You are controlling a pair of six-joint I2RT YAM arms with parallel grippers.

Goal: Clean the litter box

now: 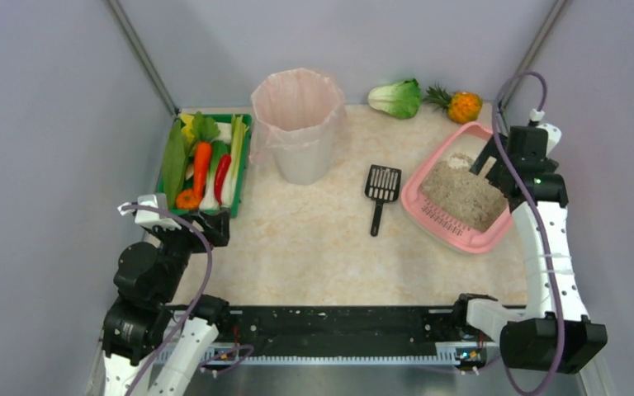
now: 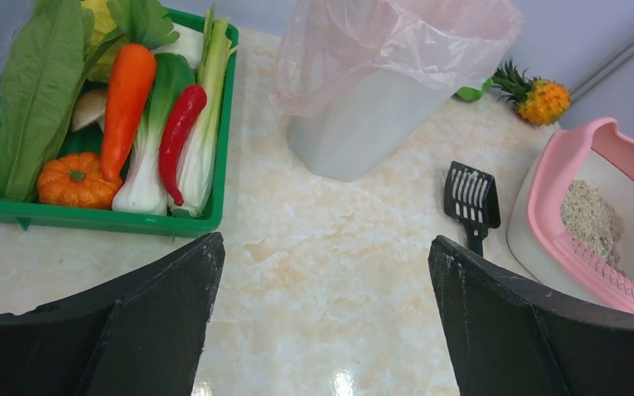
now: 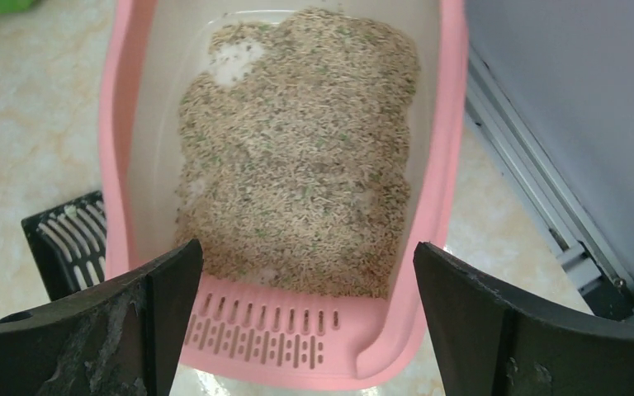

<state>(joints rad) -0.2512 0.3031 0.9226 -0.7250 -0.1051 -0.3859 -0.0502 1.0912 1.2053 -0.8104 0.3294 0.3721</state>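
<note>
My left gripper (image 2: pixel 324 247) hangs wide open and empty above the table (image 1: pixel 314 247) near the green tray (image 2: pixel 99 219), the black scoop (image 1: pixel 380 191) lies just beside the litter box (image 1: pixel 461 241) at the right, and over its granules my right gripper (image 3: pixel 305 252) hovers, fingers spread, holding nothing.

litter box (image 3: pixel 272 340): centre, granules (image 3: pixel 297 165) spread inside
scoop (image 3: pixel 70 239): 9 o'clock, beside box
right gripper (image 3: pixel 305 256): 6 o'clock, jaws wide apart
</note>
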